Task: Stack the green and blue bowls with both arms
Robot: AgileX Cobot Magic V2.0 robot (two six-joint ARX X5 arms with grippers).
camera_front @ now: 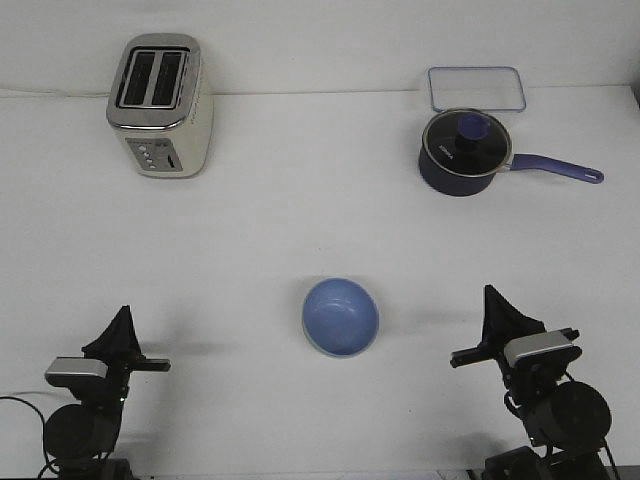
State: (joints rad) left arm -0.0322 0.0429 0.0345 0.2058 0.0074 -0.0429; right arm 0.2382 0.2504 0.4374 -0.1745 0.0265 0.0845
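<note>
The periwinkle blue bowl (341, 315) sits upright on the white table (300, 220), near the front centre. A thin pale mint rim shows under its front left edge; this looks like the green bowl (317, 346), with the blue bowl nested inside it. My left gripper (124, 318) is at the front left, well away from the bowls, with its fingers together and holding nothing. My right gripper (492, 300) is at the front right, also apart from the bowls, with its fingers together and holding nothing.
A cream and silver toaster (160, 105) stands at the back left. A dark navy saucepan (462, 150) with a glass lid and purple handle stands at the back right. A clear rectangular lid (477, 88) lies behind it.
</note>
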